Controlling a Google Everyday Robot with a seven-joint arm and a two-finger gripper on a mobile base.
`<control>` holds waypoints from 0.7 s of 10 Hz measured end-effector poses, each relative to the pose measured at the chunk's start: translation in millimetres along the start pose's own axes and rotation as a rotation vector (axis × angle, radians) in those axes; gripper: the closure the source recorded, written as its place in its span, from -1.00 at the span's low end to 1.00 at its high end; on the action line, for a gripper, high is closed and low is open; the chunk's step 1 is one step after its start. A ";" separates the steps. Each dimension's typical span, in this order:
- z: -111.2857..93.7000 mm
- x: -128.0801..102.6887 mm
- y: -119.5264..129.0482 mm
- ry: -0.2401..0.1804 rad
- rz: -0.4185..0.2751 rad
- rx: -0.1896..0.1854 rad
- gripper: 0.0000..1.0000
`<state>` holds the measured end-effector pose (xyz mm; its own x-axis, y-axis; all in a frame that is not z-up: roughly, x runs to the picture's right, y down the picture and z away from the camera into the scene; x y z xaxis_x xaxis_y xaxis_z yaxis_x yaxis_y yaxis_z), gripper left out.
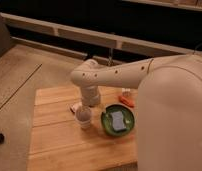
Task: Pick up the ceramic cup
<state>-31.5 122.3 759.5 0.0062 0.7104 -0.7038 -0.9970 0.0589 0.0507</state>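
Note:
The ceramic cup (85,120) is a small pale tapered tumbler standing upright on the wooden table (59,145), just left of the green bowl (118,121). My gripper (85,109) hangs from the white arm straight over the cup's rim, at or in its mouth. The gripper hides only the back edge of the cup's rim.
The green bowl holds a blue-grey sponge (117,120). A small white object (75,107) lies left of the cup. An orange item (126,101) and a small clear cup (126,92) sit behind the bowl. My white body (174,120) fills the right side.

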 end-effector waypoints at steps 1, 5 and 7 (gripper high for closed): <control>4.3 -0.5 0.7 0.014 -0.002 0.001 -0.30; 31.7 -7.9 27.9 0.076 -0.027 -0.028 -0.29; 40.0 -10.4 41.7 0.092 -0.058 -0.052 0.00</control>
<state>-70.1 145.5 797.3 0.0592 0.6397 -0.7664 -0.9978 0.0600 -0.0269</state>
